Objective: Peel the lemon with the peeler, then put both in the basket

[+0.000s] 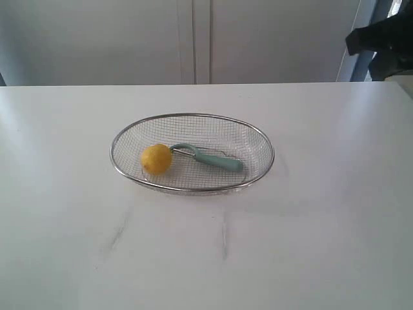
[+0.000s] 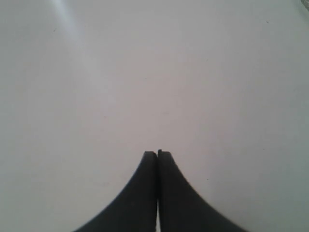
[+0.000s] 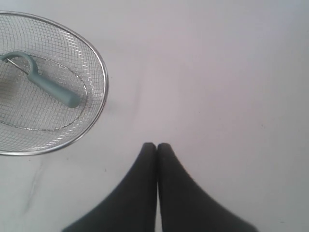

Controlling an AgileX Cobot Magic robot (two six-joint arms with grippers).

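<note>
The yellow lemon lies inside the silver wire basket, at its left side. Beside it in the basket rests the teal-handled peeler, its metal loop head touching the lemon. In the right wrist view the peeler lies in the basket, well apart from my right gripper, which is shut and empty over bare table. My left gripper is shut on nothing above plain white table. Only my right gripper shows in the exterior view.
The white table spreads around the basket, with faint grey scuff marks in front of it. A pale cabinet wall stands behind the table. My right gripper hangs at the far right corner.
</note>
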